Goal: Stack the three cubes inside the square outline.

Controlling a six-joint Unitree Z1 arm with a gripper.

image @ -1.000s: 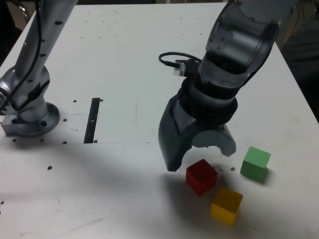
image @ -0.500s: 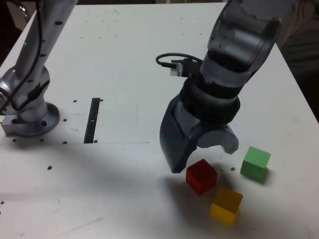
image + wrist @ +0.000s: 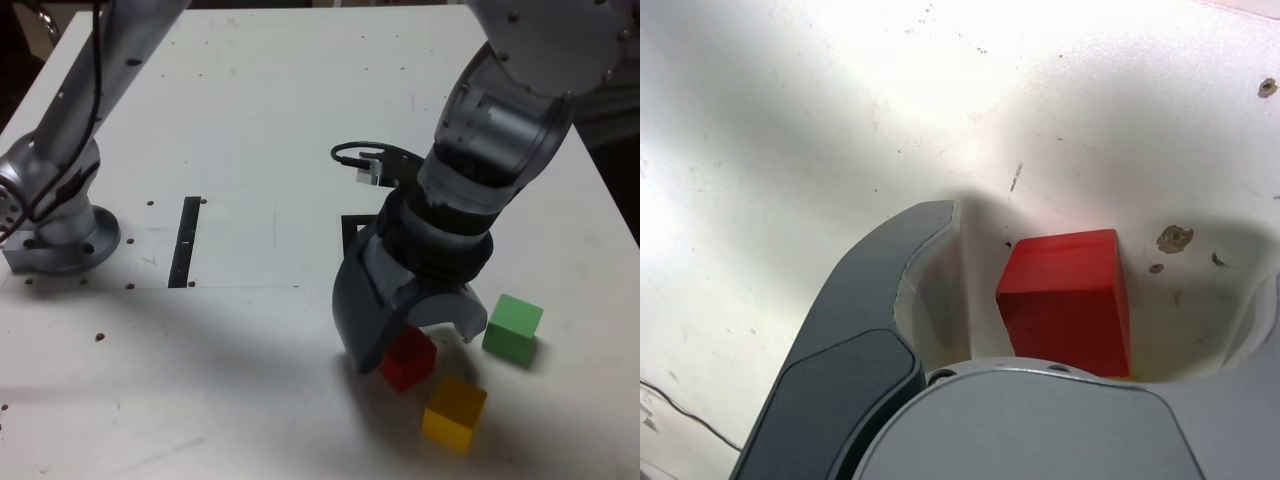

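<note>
The dark grey gripper (image 3: pixel 415 338) is seen with its jaws spread wide, one on either side of the small matte red cube (image 3: pixel 408 358); in the wrist view the red cube (image 3: pixel 1067 300) lies in the gap between them, and no contact with either jaw can be made out. Compared with a second ago, the gripper has been brought lower and slightly toward the exterior view's right, so that the red cube, then clear of the jaws and fully visible, is now partly covered from above. The cube itself has not been shifted on the white table (image 3: pixel 250 110).

Just near and to the exterior view's right of the red cube, the small yellow cube (image 3: pixel 454 412) is found, close by but apart. The small green cube (image 3: pixel 513 327) rests further right, well apart from the other two.

Behind the gripper, only a corner of the thick black square outline (image 3: pixel 353 228) is exposed, a part hidden earlier by the arm. No cube lies inside it.
</note>
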